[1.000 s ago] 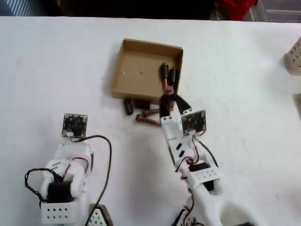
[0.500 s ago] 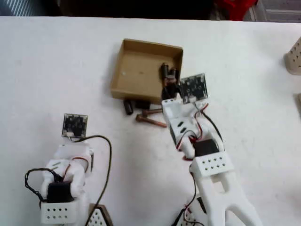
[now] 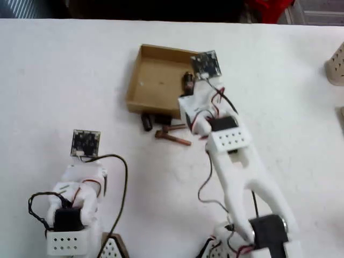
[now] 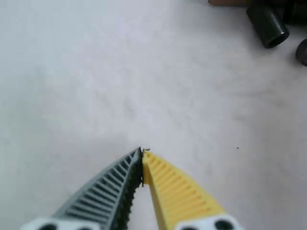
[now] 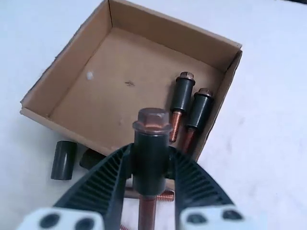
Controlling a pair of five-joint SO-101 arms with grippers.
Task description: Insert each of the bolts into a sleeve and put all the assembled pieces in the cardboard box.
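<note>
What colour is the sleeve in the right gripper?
The cylindrical sleeve is black, on a copper-coloured bolt; clearest in the right wrist view.

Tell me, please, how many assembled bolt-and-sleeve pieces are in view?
3. Two assembled pieces lie side by side in the cardboard box, by one wall; the third piece is clamped in the right gripper, near the box's edge.

My left arm (image 3: 72, 201) sits folded by the near edge of the tabletop (image 3: 64, 64), towards its left corner. The left gripper (image 4: 142, 155) points down, its grey and yellow fingers (image 4: 177, 191) pressed together at the tips. My right arm (image 3: 244, 172) stretches from the near edge towards the middle. The right gripper (image 5: 150, 160) clamps a sleeved bolt (image 5: 151, 139) between black fingers (image 5: 105, 182).
</note>
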